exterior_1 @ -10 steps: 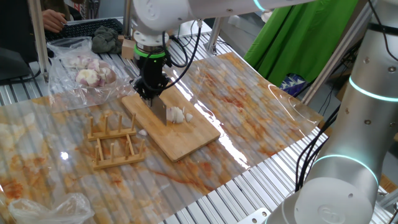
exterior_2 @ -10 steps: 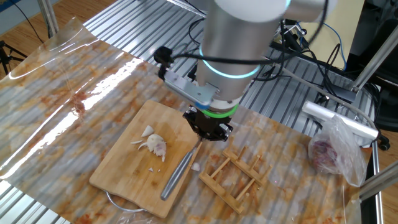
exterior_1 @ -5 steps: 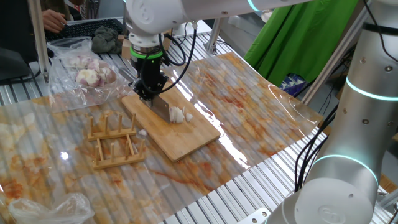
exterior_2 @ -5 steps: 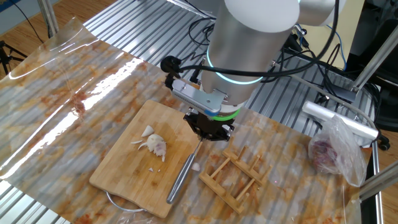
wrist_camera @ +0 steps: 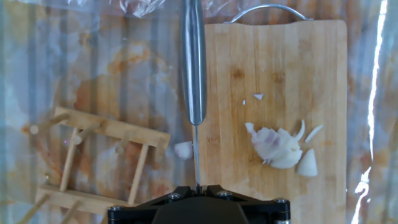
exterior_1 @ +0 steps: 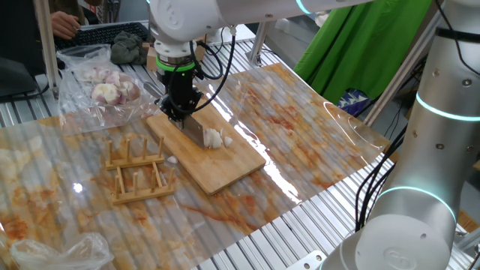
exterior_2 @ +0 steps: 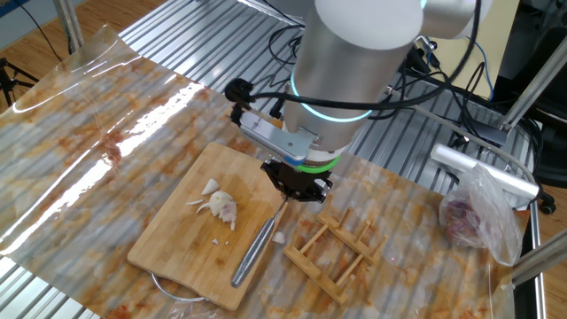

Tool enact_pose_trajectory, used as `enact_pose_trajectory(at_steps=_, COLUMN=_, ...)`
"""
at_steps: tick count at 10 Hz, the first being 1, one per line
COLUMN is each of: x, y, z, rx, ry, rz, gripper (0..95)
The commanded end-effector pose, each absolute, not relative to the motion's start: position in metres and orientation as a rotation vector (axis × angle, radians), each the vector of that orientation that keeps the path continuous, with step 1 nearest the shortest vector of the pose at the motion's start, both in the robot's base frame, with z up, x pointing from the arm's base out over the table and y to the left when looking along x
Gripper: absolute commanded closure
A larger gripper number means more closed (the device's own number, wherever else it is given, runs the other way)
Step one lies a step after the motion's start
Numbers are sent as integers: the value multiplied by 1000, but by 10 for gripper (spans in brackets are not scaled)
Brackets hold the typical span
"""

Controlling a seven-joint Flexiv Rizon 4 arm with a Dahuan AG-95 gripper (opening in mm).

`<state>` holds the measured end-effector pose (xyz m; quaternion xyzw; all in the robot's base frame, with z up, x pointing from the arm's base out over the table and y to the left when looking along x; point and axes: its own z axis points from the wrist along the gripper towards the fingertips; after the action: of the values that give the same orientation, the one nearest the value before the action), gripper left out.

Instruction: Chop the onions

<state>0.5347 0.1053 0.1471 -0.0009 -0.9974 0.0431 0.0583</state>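
Note:
The onion is a small pale cluster of wedges on the wooden cutting board. It also shows in the other fixed view and in the hand view, with small chips beside it. My gripper is shut on a steel knife, held edge-down, with its round handle pointing away from the hand. The knife lies along the board's edge, to the side of the onion and apart from it. The gripper hangs over the board's corner.
A wooden rack stands beside the board, close to the knife. One loose onion piece lies between rack and board. A clear bag of pinkish onions sits at the back. A person sits behind the table's far edge.
The gripper has stayed in place with the knife. The knife's handle has swung a little. The onion has not moved.

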Motion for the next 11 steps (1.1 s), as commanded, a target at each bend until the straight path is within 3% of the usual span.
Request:
enact_pose_trajectory(at_steps=1, x=534, y=105, z=147, rx=-361, ry=-3031, rz=-39, gripper=950)
enact_pose_trajectory(at_steps=5, x=534, y=105, z=147, rx=-312, ry=-3067, rz=21, gripper=950)
enact_pose_trajectory(at_steps=11, x=534, y=105, z=147, rx=-218, ry=-3134, rz=-35, gripper=950)
